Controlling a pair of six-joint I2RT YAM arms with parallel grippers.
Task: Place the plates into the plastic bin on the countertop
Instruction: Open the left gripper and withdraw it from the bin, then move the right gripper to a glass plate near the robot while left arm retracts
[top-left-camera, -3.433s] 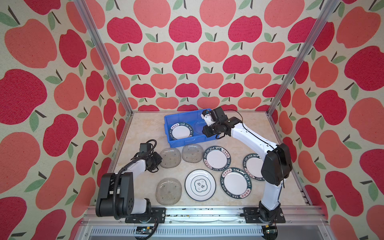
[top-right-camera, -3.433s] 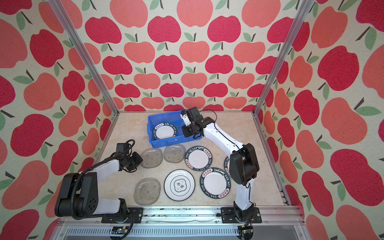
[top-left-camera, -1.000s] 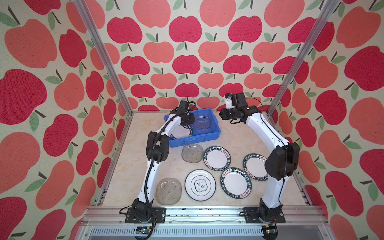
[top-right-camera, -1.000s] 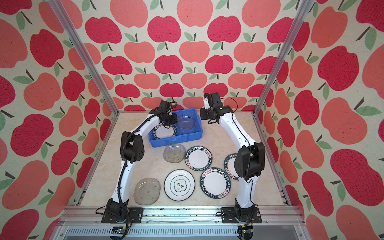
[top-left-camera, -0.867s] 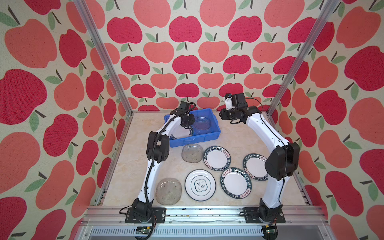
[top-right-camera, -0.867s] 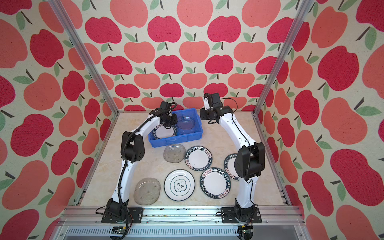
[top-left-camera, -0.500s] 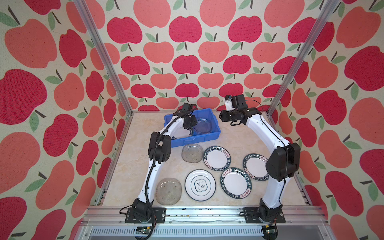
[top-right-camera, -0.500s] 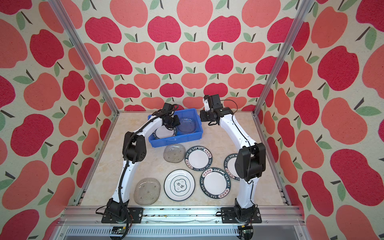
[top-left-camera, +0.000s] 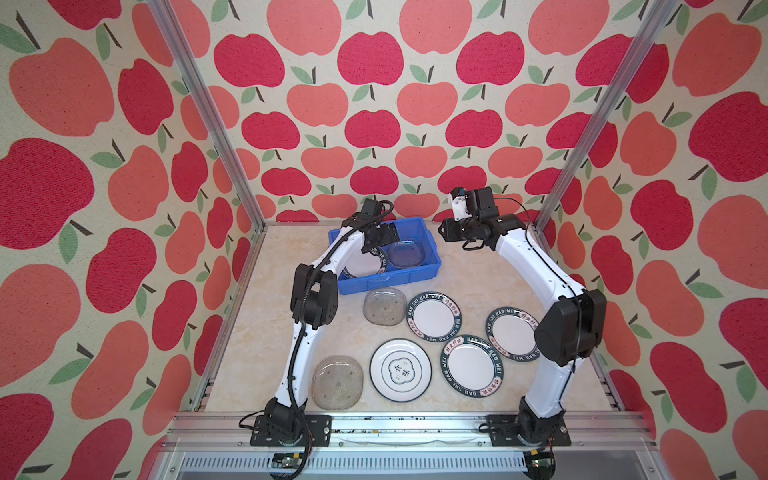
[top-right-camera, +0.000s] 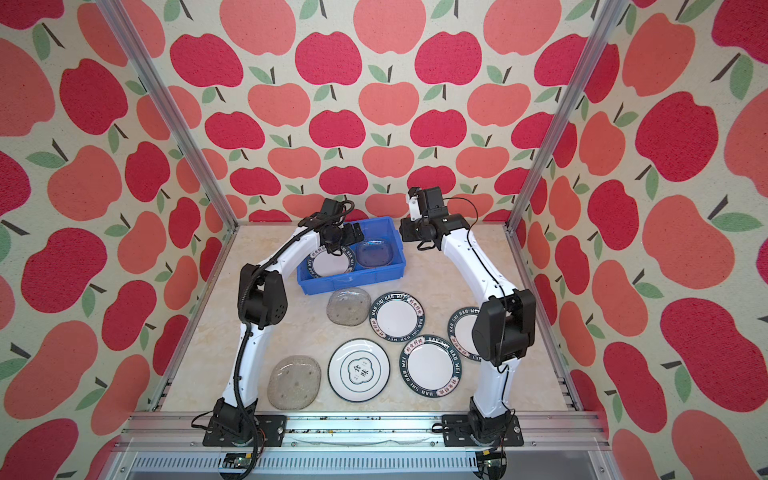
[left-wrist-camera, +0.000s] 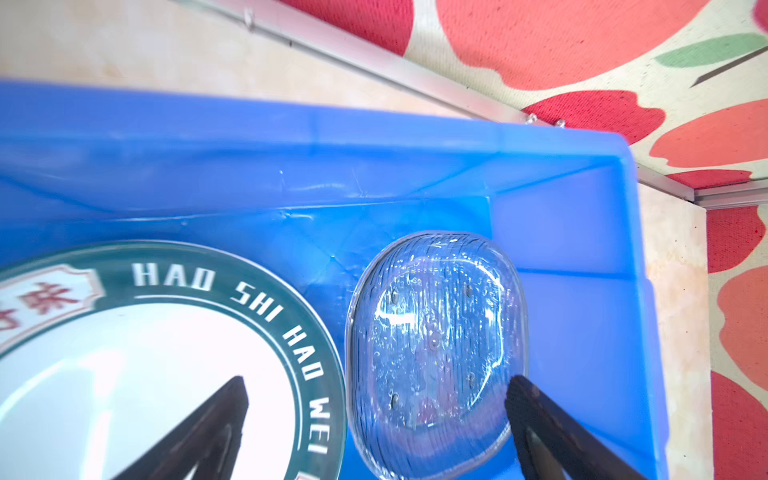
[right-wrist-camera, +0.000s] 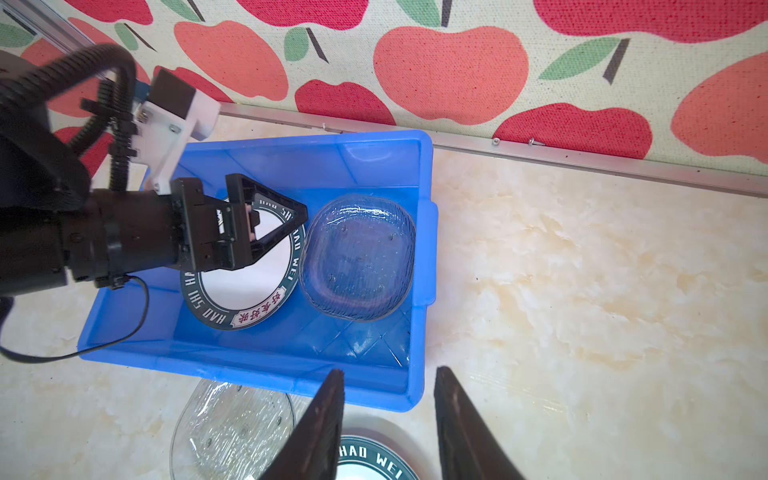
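Note:
The blue plastic bin (top-left-camera: 390, 283) stands at the back of the countertop (top-left-camera: 274, 299). Inside it a white round plate with a green lettered rim (left-wrist-camera: 166, 365) lies beside a grey glass plate (left-wrist-camera: 436, 332). My left gripper (left-wrist-camera: 376, 399) hangs open just above these two, its fingers either side of the glass plate's near edge without touching it. To the right of the bin, my right gripper (right-wrist-camera: 390, 374) hovers open and empty by the bin's corner. On the countertop lie two glass plates (top-left-camera: 384, 306) (top-left-camera: 337, 382), an emblem plate (top-left-camera: 401, 370) and three lettered plates (top-left-camera: 434, 316) (top-left-camera: 471, 365) (top-left-camera: 511, 332).
Apple-patterned walls and aluminium rails (top-left-camera: 249, 266) close in the countertop on three sides. The left arm's elbow (top-left-camera: 313, 297) stands over the bin's front left corner. The right arm's elbow (top-left-camera: 569, 328) overhangs the rightmost lettered plate.
My left gripper has opened and let go of the glass plate, which now lies in the bin's right half. The right arm has pulled back from over the bin.

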